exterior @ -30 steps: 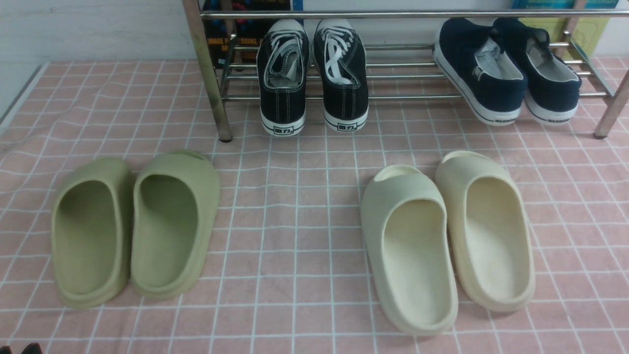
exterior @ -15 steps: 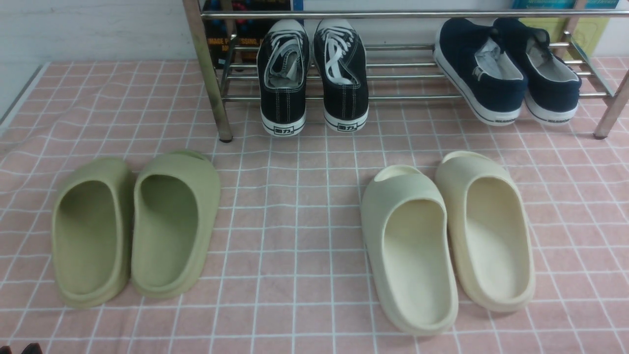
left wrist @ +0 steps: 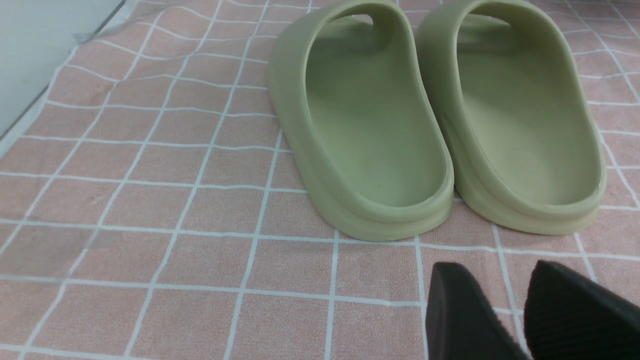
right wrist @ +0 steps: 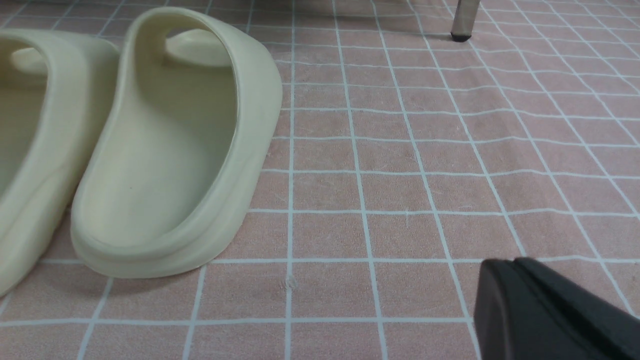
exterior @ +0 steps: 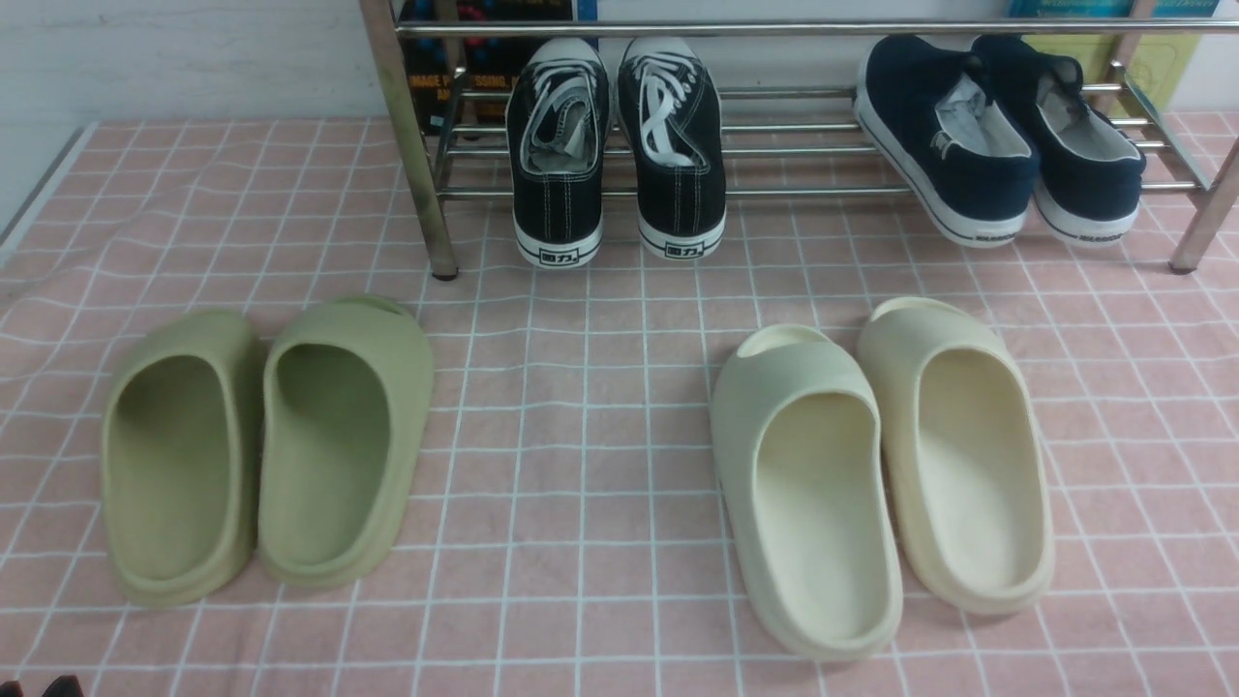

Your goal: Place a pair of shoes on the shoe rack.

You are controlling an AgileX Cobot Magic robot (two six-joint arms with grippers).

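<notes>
The pair of navy slip-on shoes, left one and right one, lies on the lower bars of the silver shoe rack at its right end. Their heels hang over the front bar. My left gripper is open and empty, low over the cloth just in front of the green slides. A dark bit of it shows at the bottom left corner of the front view. My right gripper is shut and empty, low over the cloth beside the cream slides. Both grippers are far from the rack.
Black lace-up sneakers sit on the rack's left part. Green slides lie front left and cream slides front right on the pink checked cloth. A rack leg shows in the right wrist view.
</notes>
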